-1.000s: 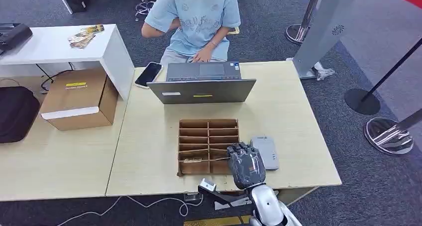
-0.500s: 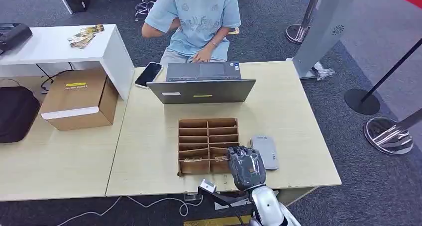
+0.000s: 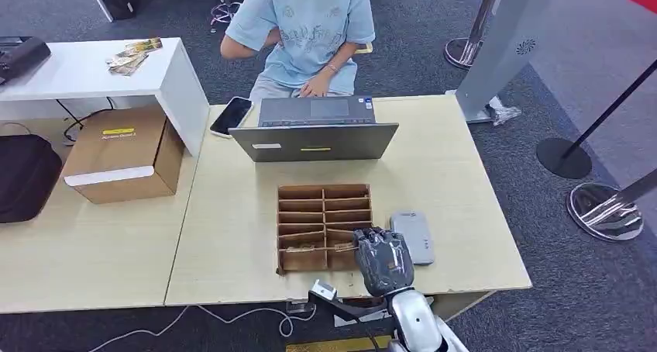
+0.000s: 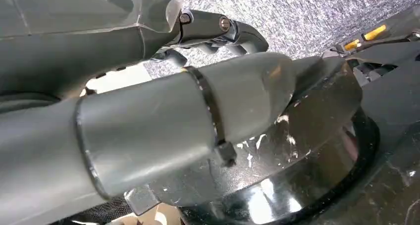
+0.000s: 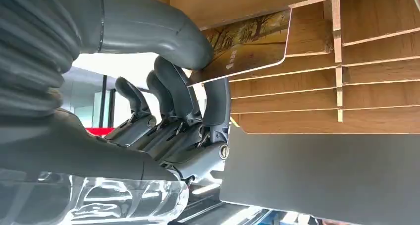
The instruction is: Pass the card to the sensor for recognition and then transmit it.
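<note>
- The right hand (image 3: 383, 259) is over the near right corner of the brown divided box (image 3: 325, 226) on the table (image 3: 457, 174).
- Its thumb (image 5: 148, 29) and a finger pinch the card (image 5: 245, 46), which has a picture of trees on it.
- The card sits at a slot of the box, by the thin walls.
- The grey card sensor (image 3: 412, 237) lies flat just beside the box and close to the right hand.
- The left hand (image 4: 148, 111) hangs down over the carpet with its fingers open. It holds nothing.
- A person (image 3: 306, 26) sits behind the laptop (image 3: 314, 139).
</note>
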Tool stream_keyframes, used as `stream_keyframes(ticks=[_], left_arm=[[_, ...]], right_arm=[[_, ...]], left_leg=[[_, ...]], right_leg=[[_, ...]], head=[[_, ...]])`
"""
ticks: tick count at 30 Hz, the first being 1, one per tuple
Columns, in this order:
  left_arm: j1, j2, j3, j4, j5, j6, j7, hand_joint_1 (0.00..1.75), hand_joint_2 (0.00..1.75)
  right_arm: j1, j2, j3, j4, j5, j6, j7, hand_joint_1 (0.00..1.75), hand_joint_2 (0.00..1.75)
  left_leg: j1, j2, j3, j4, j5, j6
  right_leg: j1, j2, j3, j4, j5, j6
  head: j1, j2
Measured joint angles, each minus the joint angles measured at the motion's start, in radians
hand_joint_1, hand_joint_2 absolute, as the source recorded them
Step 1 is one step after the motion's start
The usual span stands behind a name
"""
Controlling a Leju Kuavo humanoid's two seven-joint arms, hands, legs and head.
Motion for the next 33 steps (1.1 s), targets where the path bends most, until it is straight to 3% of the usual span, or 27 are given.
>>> stream_keyframes(ticks=[10,33], left_arm=[[0.0,-0.003,0.001,0.0,0.0,0.005,0.0,0.0,0.0],[-0.003,-0.012,0.015,-0.001,-0.002,0.007,0.0,0.0,0.0]], right_arm=[[0.0,0.0,-0.006,0.0,0.0,0.0,-0.014,1.68,1.75],[0.001,0.0,-0.011,0.0,0.0,0.0,-0.022,1.75,1.75]], left_leg=[[0.0,0.0,0.0,0.0,0.0,0.0],[0.0,-0.001,0.001,0.0,0.0,0.0]], right_leg=[[0.0,0.0,0.0,0.0,0.0,0.0],[0.0,0.0,0.001,0.0,0.0,0.0]], head=[[0.0,0.0],[0.0,0.0]])
